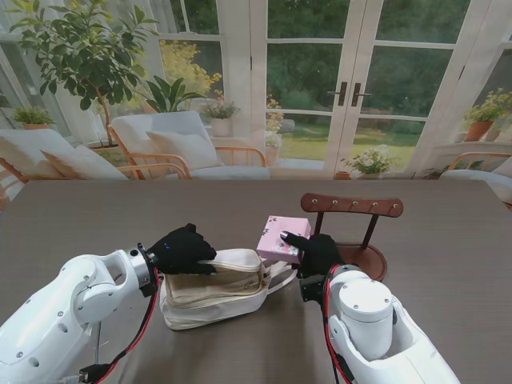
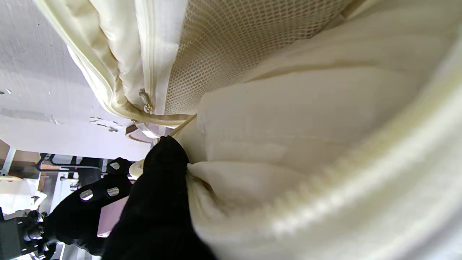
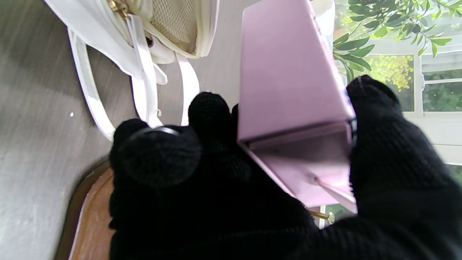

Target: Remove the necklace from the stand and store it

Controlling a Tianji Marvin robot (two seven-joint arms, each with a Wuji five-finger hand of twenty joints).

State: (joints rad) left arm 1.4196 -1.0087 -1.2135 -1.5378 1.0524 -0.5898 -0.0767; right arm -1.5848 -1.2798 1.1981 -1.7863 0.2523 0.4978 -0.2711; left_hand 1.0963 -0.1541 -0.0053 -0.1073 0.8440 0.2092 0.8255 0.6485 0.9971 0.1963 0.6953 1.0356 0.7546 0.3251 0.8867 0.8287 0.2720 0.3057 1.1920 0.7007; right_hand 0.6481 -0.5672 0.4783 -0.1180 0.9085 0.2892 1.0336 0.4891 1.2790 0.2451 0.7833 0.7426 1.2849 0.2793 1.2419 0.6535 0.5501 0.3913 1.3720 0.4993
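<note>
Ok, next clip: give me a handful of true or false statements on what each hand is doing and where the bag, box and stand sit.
1. The left hand pinches the rim of the cream bag. True.
2. The right hand is empty. False: it holds the pink box.
3. The wooden stand is on the robot's left of the bag. False: it is on the right.
4. The bag's mouth is held open. True.
5. A necklace hangs on the stand's pegs. False: none shows there.
</note>
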